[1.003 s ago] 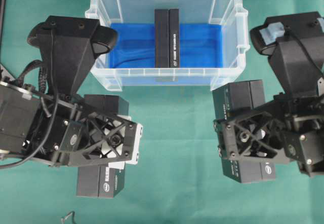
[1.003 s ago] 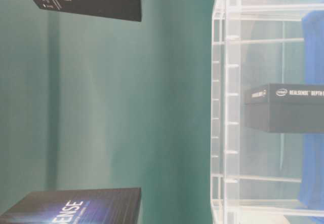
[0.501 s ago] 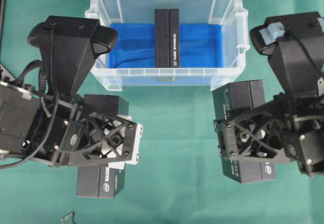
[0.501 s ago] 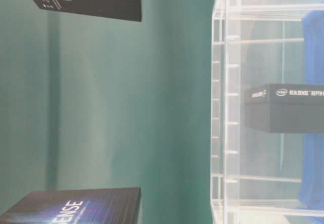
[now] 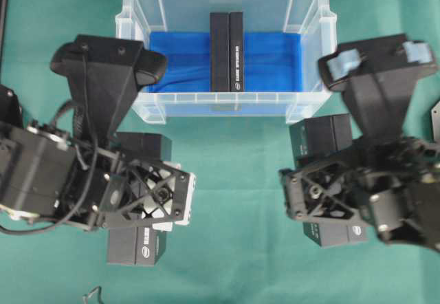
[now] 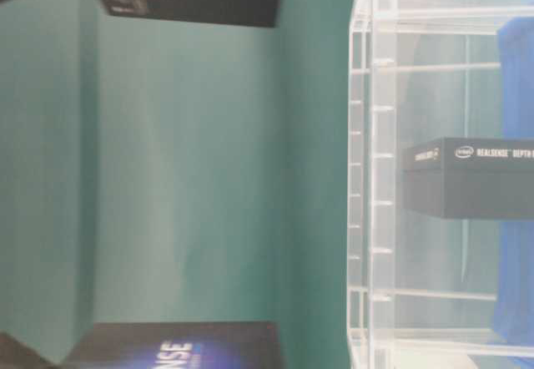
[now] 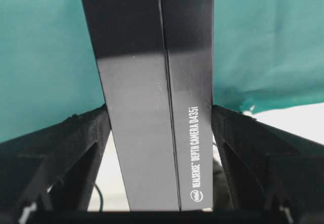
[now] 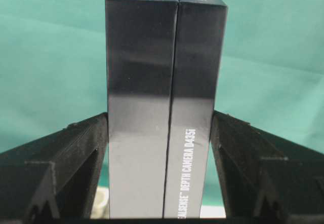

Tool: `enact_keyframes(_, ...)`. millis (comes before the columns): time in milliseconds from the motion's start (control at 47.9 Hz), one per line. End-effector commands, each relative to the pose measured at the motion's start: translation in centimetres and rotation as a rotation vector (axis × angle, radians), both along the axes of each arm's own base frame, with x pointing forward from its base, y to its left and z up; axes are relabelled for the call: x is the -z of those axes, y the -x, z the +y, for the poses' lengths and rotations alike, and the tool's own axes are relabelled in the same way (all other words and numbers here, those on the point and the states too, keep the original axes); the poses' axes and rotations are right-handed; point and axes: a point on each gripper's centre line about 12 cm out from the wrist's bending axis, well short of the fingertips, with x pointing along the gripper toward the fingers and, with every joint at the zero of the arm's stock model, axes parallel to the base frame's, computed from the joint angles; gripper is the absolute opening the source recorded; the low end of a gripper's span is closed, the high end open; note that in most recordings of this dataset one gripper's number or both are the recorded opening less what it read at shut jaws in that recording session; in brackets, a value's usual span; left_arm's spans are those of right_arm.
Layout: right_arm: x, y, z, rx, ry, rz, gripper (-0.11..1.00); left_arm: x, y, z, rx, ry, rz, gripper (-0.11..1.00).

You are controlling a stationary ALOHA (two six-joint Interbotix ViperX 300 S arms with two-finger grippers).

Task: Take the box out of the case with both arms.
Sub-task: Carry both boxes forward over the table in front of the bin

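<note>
1. A black box (image 5: 227, 51) stands on edge in the middle of the clear case (image 5: 313, 104), on the blue sheet (image 5: 271, 60) that lines the bottom. In the table-level view the same box shows through the ribbed clear wall.
2. The case sits at the far side of the green desk (image 5: 237, 208), between the 2 arms.
3. In front of the case on the left, the left pincer (image 5: 159, 194) is clenched on a 2nd black box (image 5: 136, 245). The left wrist view shows that box (image 7: 154, 97) squeezed between both fingers (image 7: 243, 148), with white lettering along its side.
4. The held box on the left pokes out past the pincer toward the near edge of the desk, and a little of it shows on the case side as well.
5. In front of the case on the right, the right pincer (image 5: 323, 194) is clenched on a 3rd black box (image 5: 323, 135). The right wrist view shows this box (image 8: 164, 102) gripped the same way, a finger (image 8: 248, 153) pressed against each long side.
6. Whether either held box is touching the desk, I cannot tell from the overhead view.
7. Both held boxes are outside the case and well apart from each other.
8. A small bent wire thing (image 5: 93, 294) lies at the near left edge of the desk.
</note>
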Motion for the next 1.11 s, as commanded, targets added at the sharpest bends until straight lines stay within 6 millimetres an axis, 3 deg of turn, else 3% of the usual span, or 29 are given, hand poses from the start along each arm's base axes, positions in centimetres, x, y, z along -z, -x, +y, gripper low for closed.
enact_keyframes(0,0.1,-0.1,0.1,-0.005,0.000,-0.020,0.65,0.0,0.1,0.1,0.000,0.000,-0.033,0.64)
enact_keyframes(313,7.9,-2.0,0.8,0.004,-0.011,-0.025,0.65,7.5,-0.1,-0.1,-0.024,0.002,-0.043,0.64)
enact_keyframes(627,14.1,-1.8,0.7,0.055,-0.039,-0.052,0.65,14.1,1.5,0.1,-0.085,0.029,-0.056,0.64)
enact_keyframes(856,16.9,-1.7,1.1,0.068,-0.088,-0.074,0.65,17.6,1.1,-0.3,-0.080,0.058,-0.070,0.64)
enact_keyframes(1086,17.5,-1.9,1.1,0.068,-0.107,-0.079,0.65,18.6,0.8,-0.5,-0.072,0.069,-0.087,0.64)
